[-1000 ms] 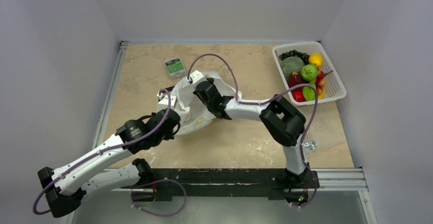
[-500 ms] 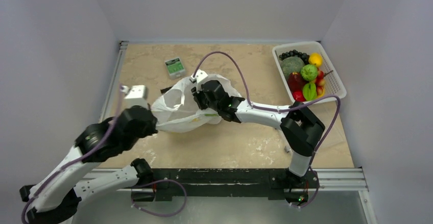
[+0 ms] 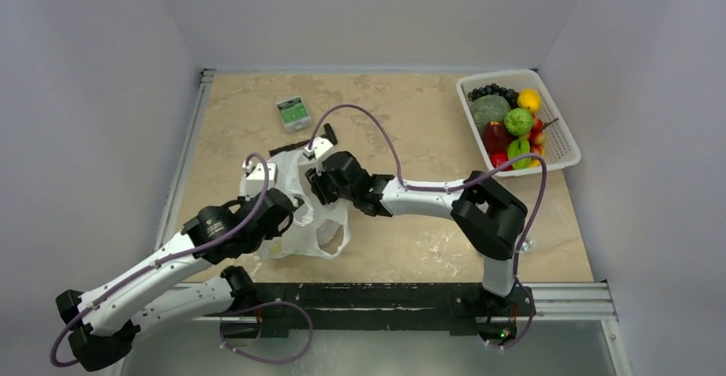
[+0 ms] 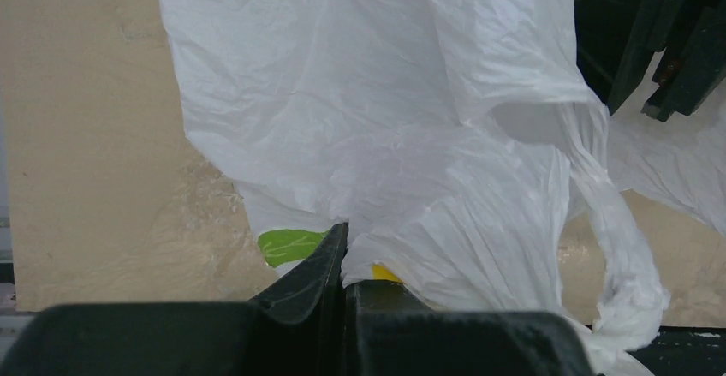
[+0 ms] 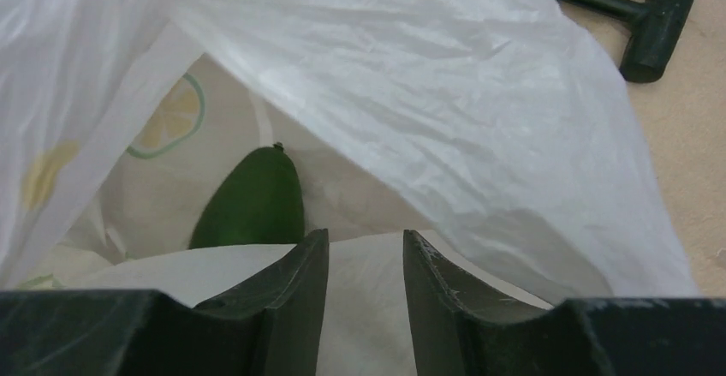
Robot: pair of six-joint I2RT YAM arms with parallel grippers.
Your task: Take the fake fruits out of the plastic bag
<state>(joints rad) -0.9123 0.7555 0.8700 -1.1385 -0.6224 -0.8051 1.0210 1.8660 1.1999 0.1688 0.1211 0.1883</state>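
Observation:
The white plastic bag (image 3: 301, 237) lies crumpled on the table between my two arms, its loop handles toward the near edge. My left gripper (image 3: 276, 191) is shut on a fold of the plastic bag (image 4: 385, 136), pinched at the fingertips (image 4: 345, 241) beside green and yellow print. My right gripper (image 5: 365, 247) is open at the bag's mouth, with white film showing below the gap between its jaws. Inside the bag (image 5: 445, 76) lies a dark green fake fruit (image 5: 252, 205), just ahead and left of the right fingers. From above, the right gripper (image 3: 315, 186) sits on the bag's right side.
A white basket (image 3: 561, 140) at the back right holds several fake fruits. A small clear box (image 3: 294, 112) sits at the back, and a black T-shaped tool (image 3: 287, 147) lies just beyond the bag, the same tool (image 5: 651, 16) showing at the right wrist view's top right. A small metal object (image 3: 522, 243) lies near the right arm's base.
The left arm swung out to the left pulling the bag, then came back in. The bag now lies nearer and further left. The right gripper followed it and has opened.

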